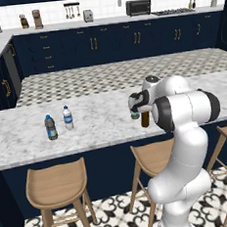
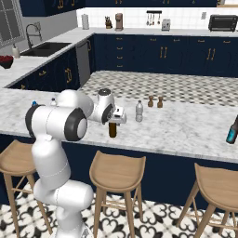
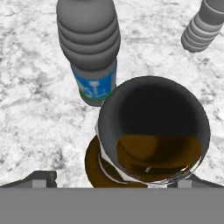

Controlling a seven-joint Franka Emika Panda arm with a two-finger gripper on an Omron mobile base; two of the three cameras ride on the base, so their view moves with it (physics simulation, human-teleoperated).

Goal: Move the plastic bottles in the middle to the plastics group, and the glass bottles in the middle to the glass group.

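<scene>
The slim brown glass bottle [image 3: 153,131] stands on the marble counter [image 1: 101,121], seen from above with its dark mouth toward the hand camera. My gripper [image 3: 111,181] hangs open just over it, one fingertip on each side, touching nothing. From the sides the brown bottle [image 1: 145,120] [image 2: 112,130] shows right under the gripper [image 1: 138,109] [image 2: 114,122]. The dark plastic bottle [image 3: 89,48] with a blue-green label stands just beyond it. Farther off is the pale plastic bottle [image 3: 203,24] [image 2: 139,111]. The plastics group, a dark bottle [image 1: 50,127] and a clear bottle [image 1: 67,117], stands at the left. A teal glass bottle [image 2: 232,130] is far right.
Two small wooden shakers [image 2: 150,101] [image 2: 160,102] stand behind the pale bottle. Wooden stools [image 1: 56,187] [image 2: 117,172] line the counter's near side. A sink [image 2: 44,49] lies on the side counter at left.
</scene>
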